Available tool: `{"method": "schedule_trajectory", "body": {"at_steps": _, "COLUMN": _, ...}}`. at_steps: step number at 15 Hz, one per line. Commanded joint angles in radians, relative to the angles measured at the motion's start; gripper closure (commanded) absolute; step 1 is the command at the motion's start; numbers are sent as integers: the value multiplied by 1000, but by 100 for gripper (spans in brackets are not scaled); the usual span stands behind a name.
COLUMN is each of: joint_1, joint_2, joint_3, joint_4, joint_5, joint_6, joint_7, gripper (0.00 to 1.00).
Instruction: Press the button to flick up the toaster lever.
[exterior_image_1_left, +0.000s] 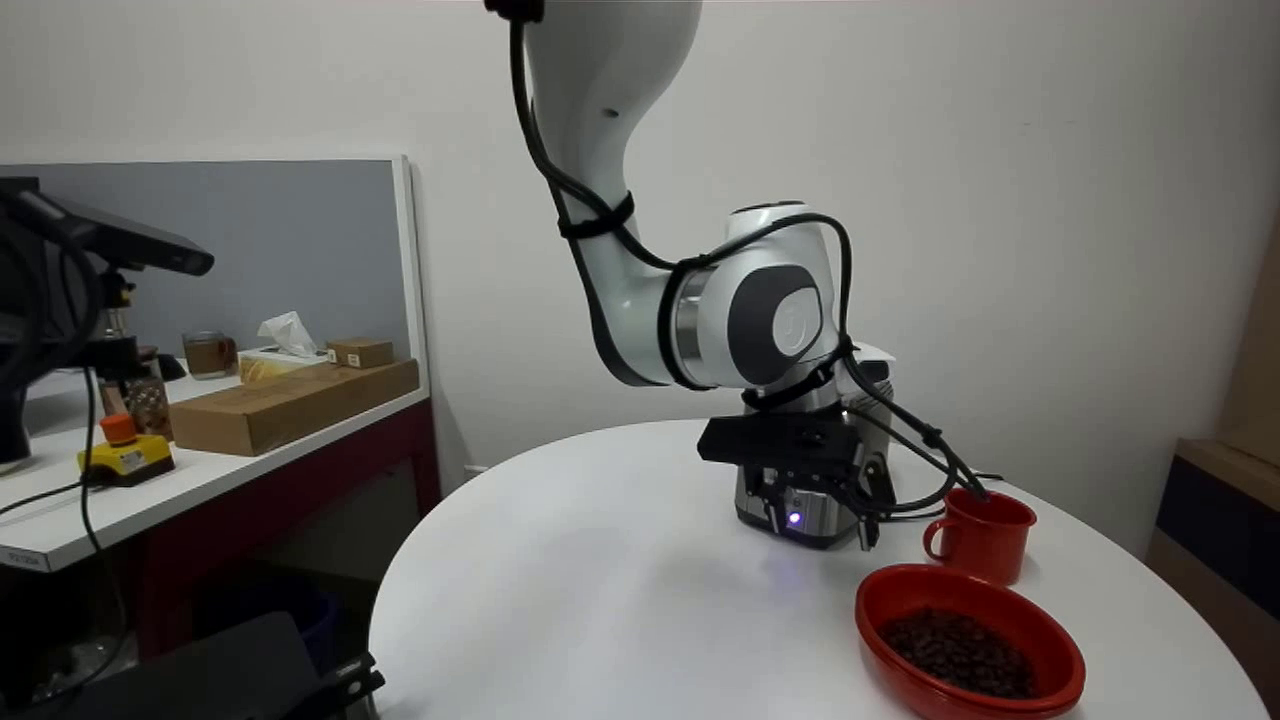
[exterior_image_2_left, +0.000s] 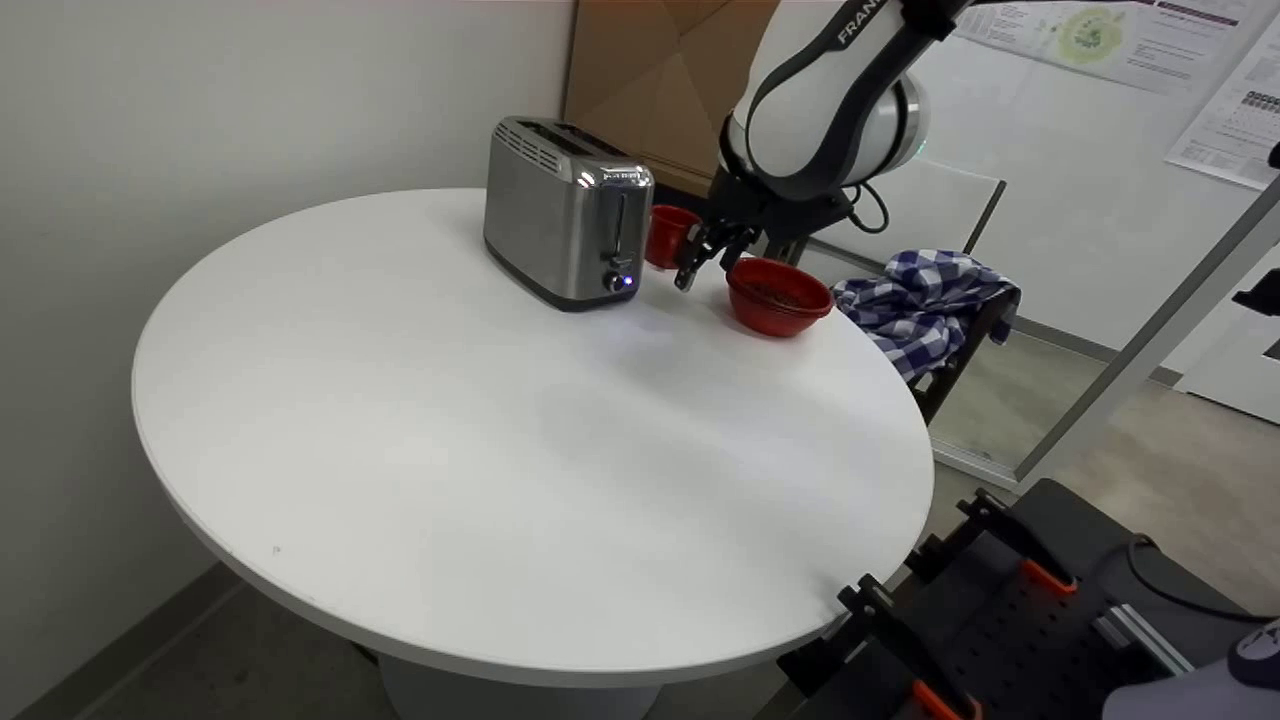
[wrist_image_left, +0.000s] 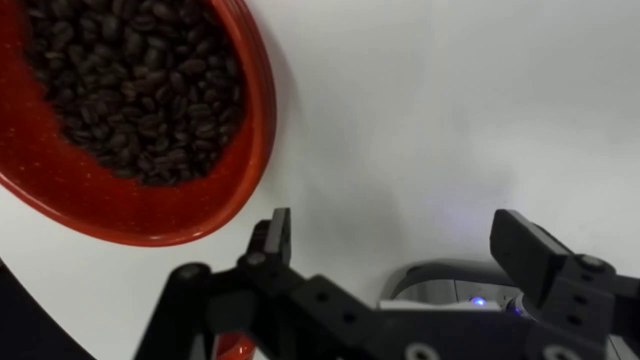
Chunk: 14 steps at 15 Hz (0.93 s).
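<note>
Read "FRAN" on the arm (exterior_image_2_left: 825, 120); the lettering then runs out of sight. You cannot make out the print on the posters (exterior_image_2_left: 1090, 35) at far right, the label (exterior_image_1_left: 22, 558) on the desk (exterior_image_1_left: 330, 430) at near left, or the mark (exterior_image_2_left: 627, 175) across the front of the toaster (exterior_image_2_left: 535, 225).

Locate the toaster upright at the far side of the round white table (exterior_image_2_left: 450, 450), left of the red mug (exterior_image_2_left: 667, 238) in both exterior views. Its casing is shiny silver over a dark base, with two long slots on top. In an exterior view you see a dark upright track (exterior_image_2_left: 620, 220) on its front, a round knob (exterior_image_2_left: 614, 281) below and a lit blue-violet light (exterior_image_2_left: 628, 281) beside the knob.

Note the claw (wrist_image_left: 393, 215): its fingers stand wide apart. In an exterior view it hangs between the toaster and a red bowl (exterior_image_2_left: 775, 323) of dark beans (wrist_image_left: 145, 100).
</note>
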Motion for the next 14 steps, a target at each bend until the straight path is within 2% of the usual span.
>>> {"method": "schedule_trajectory", "body": {"at_steps": 1, "joint_1": 35, "joint_2": 73, "joint_3": -28, "joint_4": 63, "joint_5": -2, "joint_6": 49, "joint_7": 4, "gripper": 0}}
{"method": "schedule_trajectory", "body": {"at_steps": 14, "joint_1": 70, "joint_2": 209, "joint_3": -32, "joint_4": 186, "joint_5": 26, "joint_6": 137, "joint_7": 10, "gripper": 0}}
